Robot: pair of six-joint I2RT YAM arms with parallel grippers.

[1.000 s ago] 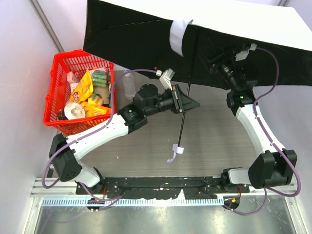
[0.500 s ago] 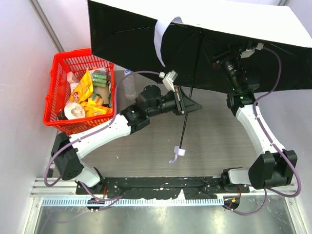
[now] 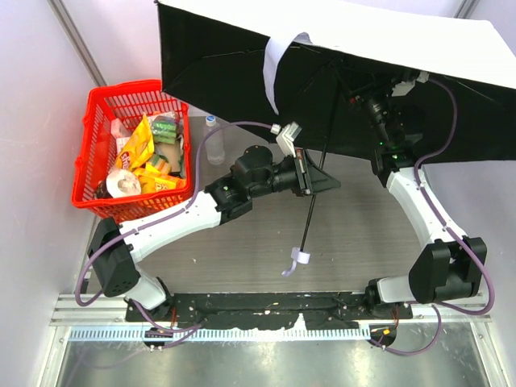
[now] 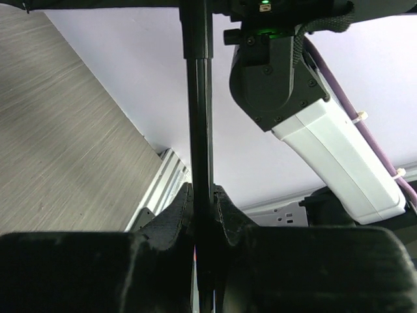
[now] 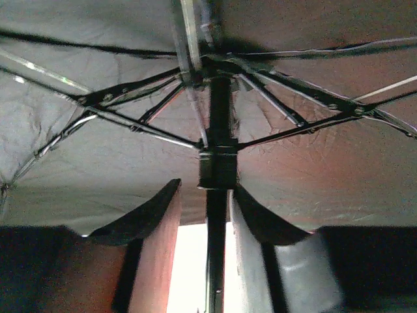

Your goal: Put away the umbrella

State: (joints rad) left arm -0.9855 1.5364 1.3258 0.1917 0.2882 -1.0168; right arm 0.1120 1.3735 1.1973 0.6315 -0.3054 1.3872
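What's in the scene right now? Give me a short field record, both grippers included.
umbrella: open, spread across the far side
shaft: slants down toward the near edge
left gripper: shut on the shaft
right gripper: beneath the umbrella, open, straddling the shaft just below the runner
basket: red, far left, holding packets
bottle: clear, beside the basket

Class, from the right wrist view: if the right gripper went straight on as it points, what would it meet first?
Most likely the umbrella's black runner on the shaft, just ahead of the right gripper; ribs and canopy lie beyond. Depth is uncertain.
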